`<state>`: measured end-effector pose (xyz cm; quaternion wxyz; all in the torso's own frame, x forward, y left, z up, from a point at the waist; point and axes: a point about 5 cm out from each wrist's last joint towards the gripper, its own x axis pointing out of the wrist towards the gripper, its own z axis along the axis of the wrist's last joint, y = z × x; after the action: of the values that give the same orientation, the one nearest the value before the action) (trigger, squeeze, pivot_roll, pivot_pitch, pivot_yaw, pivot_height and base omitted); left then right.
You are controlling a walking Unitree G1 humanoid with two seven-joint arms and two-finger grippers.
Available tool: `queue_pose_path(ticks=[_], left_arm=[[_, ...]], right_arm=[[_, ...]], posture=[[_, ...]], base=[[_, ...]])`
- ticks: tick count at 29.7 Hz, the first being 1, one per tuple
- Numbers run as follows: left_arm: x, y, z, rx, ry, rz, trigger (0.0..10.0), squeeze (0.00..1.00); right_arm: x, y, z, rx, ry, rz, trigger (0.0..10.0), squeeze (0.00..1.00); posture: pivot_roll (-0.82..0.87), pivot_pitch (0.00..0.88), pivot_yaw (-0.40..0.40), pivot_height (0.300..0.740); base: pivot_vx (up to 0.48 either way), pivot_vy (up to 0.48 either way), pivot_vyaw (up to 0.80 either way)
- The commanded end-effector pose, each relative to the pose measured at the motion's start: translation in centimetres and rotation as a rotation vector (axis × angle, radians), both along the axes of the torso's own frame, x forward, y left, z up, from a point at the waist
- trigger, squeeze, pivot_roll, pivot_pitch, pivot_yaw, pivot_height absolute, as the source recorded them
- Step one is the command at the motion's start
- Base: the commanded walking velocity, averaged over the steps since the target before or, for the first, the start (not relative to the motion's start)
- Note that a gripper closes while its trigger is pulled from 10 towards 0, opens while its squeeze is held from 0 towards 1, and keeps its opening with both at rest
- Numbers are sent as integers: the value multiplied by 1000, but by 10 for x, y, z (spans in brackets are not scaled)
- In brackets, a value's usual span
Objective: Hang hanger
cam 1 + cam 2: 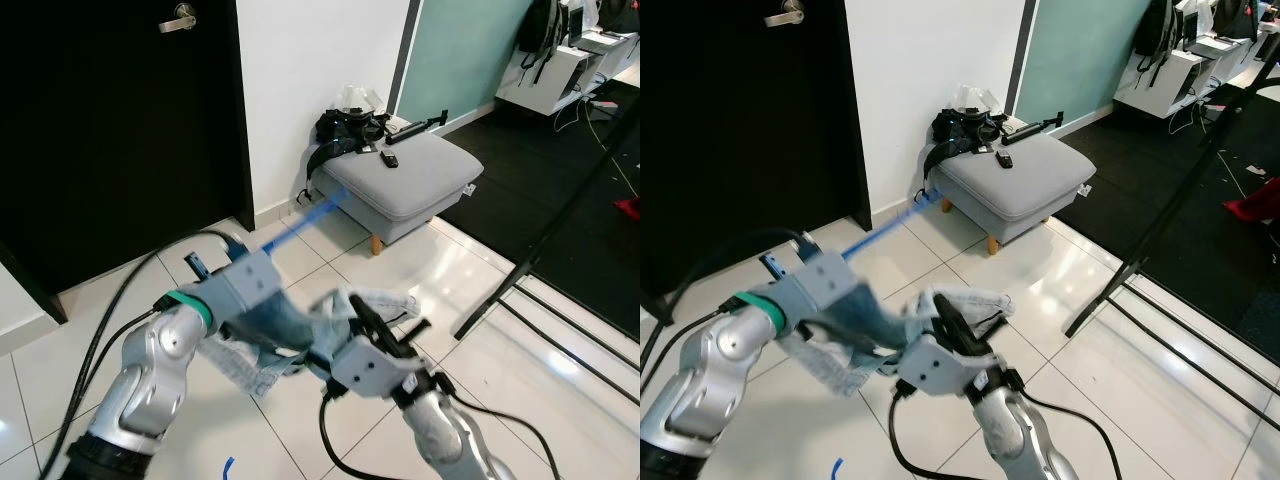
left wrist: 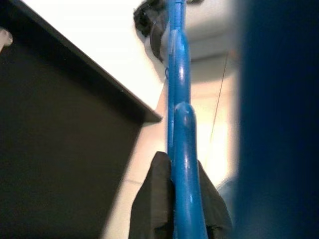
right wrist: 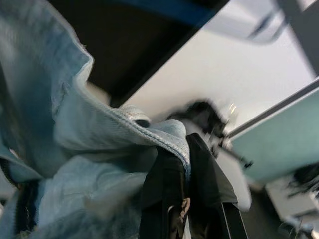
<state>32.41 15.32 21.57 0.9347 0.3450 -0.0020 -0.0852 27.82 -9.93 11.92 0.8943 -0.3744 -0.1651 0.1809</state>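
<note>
Currently clamped: left tool (image 2: 174,199) on stiff, slick blue hanger (image 1: 300,228); right tool (image 3: 187,164) pinching limp denim garment (image 1: 290,335), held low above floor (image 1: 480,250). Best gripped by hanger's rigid bar, not cloth.

Bright indoor light glares off the glossy floor tiles (image 1: 470,270); both wrist views are soft and blurred.

Glossy white tiled floor (image 1: 330,440) meets a dark carpet (image 1: 560,170) on the right. A grey footstool (image 1: 410,175) stands on the tiles by the wall, near a black rack base (image 1: 545,320).
</note>
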Motion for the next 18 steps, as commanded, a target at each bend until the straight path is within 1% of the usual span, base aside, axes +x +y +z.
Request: queue_pose_path(ticks=[1, 2, 3, 4, 5, 6, 7, 8, 9, 10, 11, 12, 13, 14, 15, 16, 17, 18], left_arm=[[-1, 1, 8, -127, -3, 10, 10000, 0], [-1, 1, 8, -127, -3, 10, 10000, 0], [-4, -5, 15, -347, 3, -33, 10000, 0], [-4, -5, 15, -347, 3, -33, 10000, 0], [-8, -8, 19, -517, 12, -75, 10000, 0], [-8, -8, 19, -517, 12, -75, 10000, 0], [-10, -10, 21, -587, 13, -101, 10000, 0], [-10, -10, 21, -587, 13, -101, 10000, 0], [-13, -12, 22, -668, 22, -128, 10000, 0], [-17, -15, 22, -821, 35, -167, 10000, 0], [-20, -17, 23, -928, 45, -194, 10000, 0], [-23, -18, 23, -1030, 41, -213, 10000, 0], [-23, -18, 23, -1030, 41, -213, 10000, 0], [-27, -13, 24, -1206, 11, -222, 10000, 0], [-28, -9, 25, -1280, -11, -225, 10000, 0], [-29, -7, 26, -1328, -20, -227, 10000, 0], [-29, -7, 26, -1328, -20, -227, 10000, 0], [-30, -5, 26, -1352, -24, -228, 10000, 0]], right_arm=[[-2, -8, -11, 6, 47, -24, 0, 0], [-2, -8, -11, 6, 47, -24, 0, 0], [-2, -12, -16, 19, 73, -45, 0, 0], [-2, -12, -16, 19, 73, -45, 0, 0], [-2, -15, -17, 31, 81, -61, 0, 0], [-2, -15, -17, 31, 81, -61, 0, 0], [-1, -15, -17, 43, 82, -69, 0, 0], [-1, -15, -17, 43, 82, -69, 0, 0], [1, -16, -15, 63, 84, -78, 0, 0], [4, -16, -12, 128, 89, -95, 0, 0], [6, -17, -9, 175, 93, -106, 0, 0], [8, -18, -5, 259, 99, -115, 0, 0], [8, -18, -5, 259, 99, -115, 0, 0], [13, -15, 13, 526, 132, -85, 0, 0], [14, -11, 24, 680, 161, -37, 0, 0], [14, -8, 31, 772, 180, 4, 0, 0], [14, -8, 31, 772, 180, 4, 0, 0], [14, -7, 34, 816, 191, 28, 0, 0]], posture=[[-26, 145, 40, 740], [-26, 145, 40, 740], [-27, 147, 41, 740], [-27, 147, 41, 740], [-27, 147, 42, 740], [-27, 147, 42, 740], [-27, 147, 42, 740], [-27, 147, 42, 740], [-27, 147, 42, 740], [-24, 147, 42, 740], [-24, 147, 42, 740], [-20, 147, 38, 740], [-20, 147, 38, 740], [-21, 147, 36, 740], [-21, 148, 34, 740], [-21, 148, 34, 740], [-21, 148, 34, 740], [-21, 148, 34, 740]], base=[[0, 0, 0], [0, 0, 0], [0, 0, 0], [0, 0, 0], [0, 0, 0], [0, 0, 0], [0, 0, 0], [0, 0, 0], [0, 0, 0], [0, 0, 0], [0, 0, 0], [0, 0, 0], [0, 0, 0], [0, 0, 0], [0, 0, 0], [0, 0, 0], [0, 0, 0], [0, 0, 0]])
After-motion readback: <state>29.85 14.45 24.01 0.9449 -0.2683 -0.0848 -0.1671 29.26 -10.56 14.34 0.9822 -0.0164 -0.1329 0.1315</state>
